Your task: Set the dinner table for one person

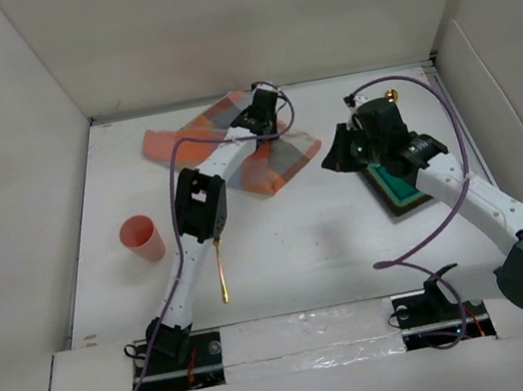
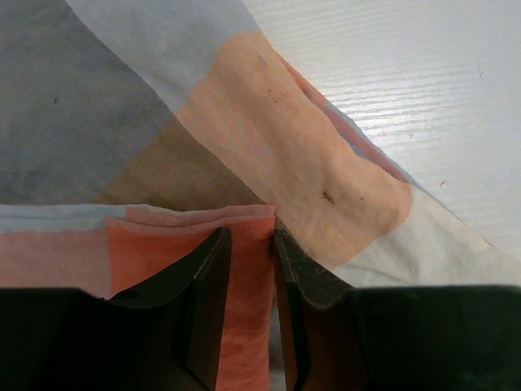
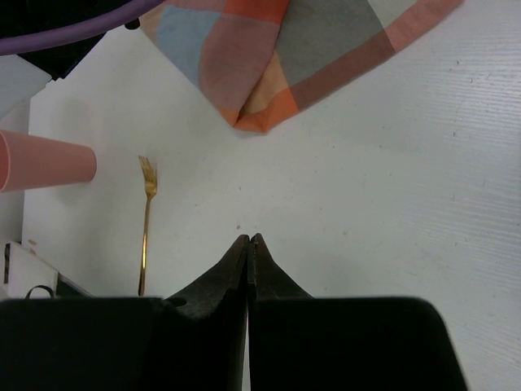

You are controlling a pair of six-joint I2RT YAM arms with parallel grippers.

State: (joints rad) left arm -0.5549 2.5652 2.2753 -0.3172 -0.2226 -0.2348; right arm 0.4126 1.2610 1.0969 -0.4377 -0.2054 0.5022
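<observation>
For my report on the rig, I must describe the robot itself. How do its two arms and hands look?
Both the left arm and right arm have white tube links joined by bulky black joint housings. A purple cable loops along each arm. The left hand and right hand are black, each with two dark fingers tapering to narrow tips. I see no markings.

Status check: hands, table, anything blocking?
Left hand part open on checked cloth, far side of dinner table. Right hand shut, empty, over bare table. Fork and pink cup clear of both hands.
</observation>
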